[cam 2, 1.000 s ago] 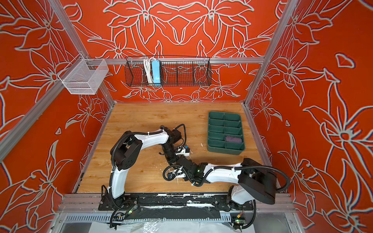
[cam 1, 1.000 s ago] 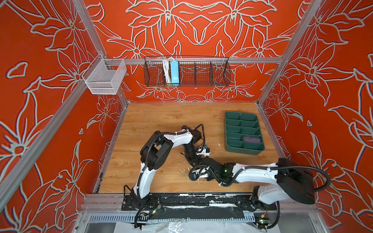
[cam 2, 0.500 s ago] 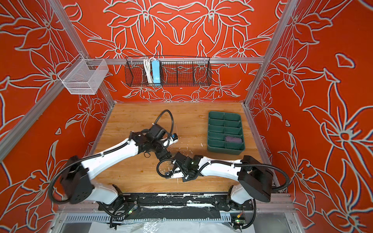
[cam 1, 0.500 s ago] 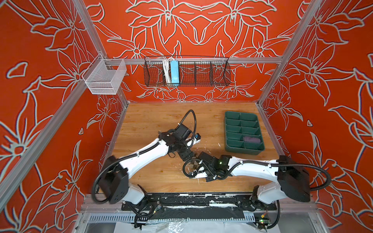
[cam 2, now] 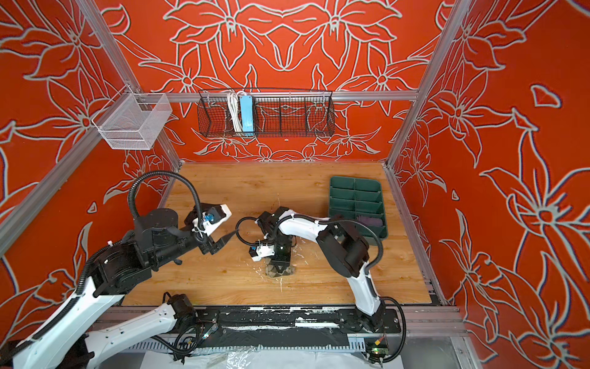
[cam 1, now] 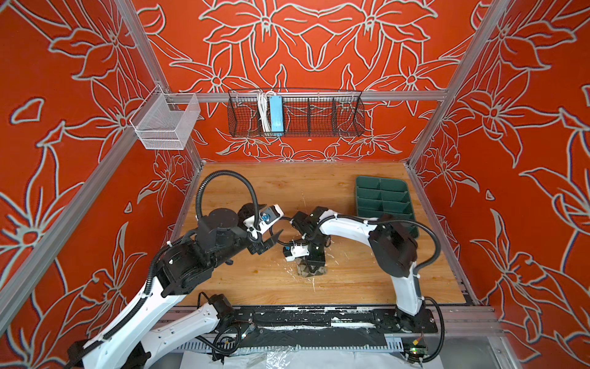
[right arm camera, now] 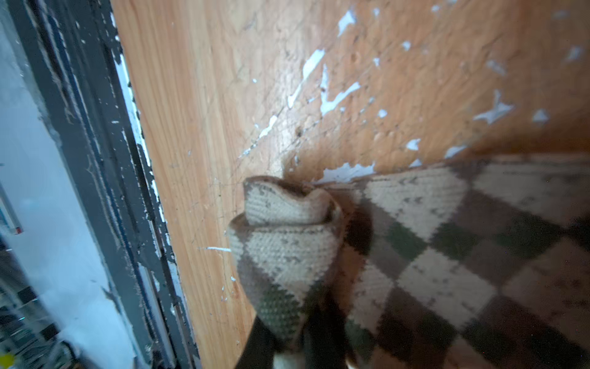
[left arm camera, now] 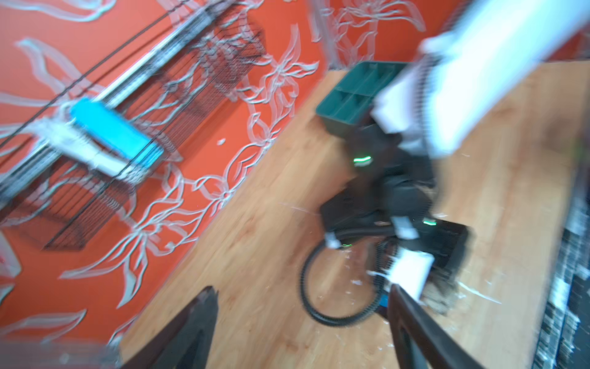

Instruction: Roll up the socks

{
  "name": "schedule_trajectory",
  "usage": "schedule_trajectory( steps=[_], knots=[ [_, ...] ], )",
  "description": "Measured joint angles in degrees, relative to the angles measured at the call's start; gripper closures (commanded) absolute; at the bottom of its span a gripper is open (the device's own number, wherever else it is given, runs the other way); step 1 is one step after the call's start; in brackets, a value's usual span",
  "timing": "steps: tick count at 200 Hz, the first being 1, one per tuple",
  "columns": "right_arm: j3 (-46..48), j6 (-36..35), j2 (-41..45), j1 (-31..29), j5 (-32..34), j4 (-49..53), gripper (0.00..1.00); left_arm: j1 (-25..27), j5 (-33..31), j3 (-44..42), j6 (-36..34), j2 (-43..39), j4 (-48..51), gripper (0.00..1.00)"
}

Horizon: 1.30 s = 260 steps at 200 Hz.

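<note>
While the right hand (cam 1: 312, 267) pinched a fold of the beige sock (cam 1: 311, 274) down on the counter (cam 1: 287, 191), toward its front edge, the left hand (cam 1: 275, 238) hung spread and empty to the left, clear of the sock. Bare wood lay open behind both, and the purple sock (cam 2: 370, 221) sat in the green tray (cam 2: 332, 198) by the right edge.

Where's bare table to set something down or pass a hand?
Bare: back strip of the table, between back wall and arms, left of green tray; front right corner beside the right arm. Crowded: centre front, right claw on the argyle sock, left claw close by.
</note>
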State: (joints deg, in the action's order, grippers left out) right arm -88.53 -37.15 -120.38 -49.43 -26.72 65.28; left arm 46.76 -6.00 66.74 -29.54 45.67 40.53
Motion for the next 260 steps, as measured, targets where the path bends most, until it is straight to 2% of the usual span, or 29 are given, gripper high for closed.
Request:
schedule_trajectory(
  steps=[29,63,106,162,179,195,210,231,260],
  knots=[
    [-4.3,-0.1,-4.7,2.3,-4.2,5.4,1.0,14.5,-6.9,-9.1,-1.1,4.2,0.1,0.2],
    [-4.7,-0.1,-5.6,3.2,-6.1,6.1,1.0,22.4,-10.8,-21.7,3.0,15.5,-6.6,0.23],
    [-4.7,-0.1,-5.7,3.5,-7.0,6.2,1.0,24.2,-14.0,-27.4,11.7,27.7,-17.6,0.23],
    [-4.4,-0.1,-5.6,3.8,-7.7,5.9,1.0,23.4,-15.9,-29.4,15.7,32.9,-28.4,0.28],
    [-3.5,0.0,-5.1,4.0,-8.2,5.2,1.0,22.6,-15.8,-29.2,16.0,34.6,-30.1,0.43],
    [-2.1,0.1,-4.2,4.1,-8.5,4.2,0.92,21.1,-14.6,-28.5,15.9,36.6,-30.7,0.66],
    [-0.3,0.2,-2.7,4.2,-8.5,2.8,0.87,19.7,-13.1,-27.3,15.5,38.2,-30.5,0.8],
    [3.4,0.8,0.4,5.0,-8.1,-0.1,0.8,18.7,-10.8,-25.1,14.7,39.6,-28.7,0.9],
    [10.8,2.4,7.8,7.6,-8.0,-5.5,0.71,18.5,-7.8,-21.8,12.8,41.6,-26.9,0.93]
  ],
)
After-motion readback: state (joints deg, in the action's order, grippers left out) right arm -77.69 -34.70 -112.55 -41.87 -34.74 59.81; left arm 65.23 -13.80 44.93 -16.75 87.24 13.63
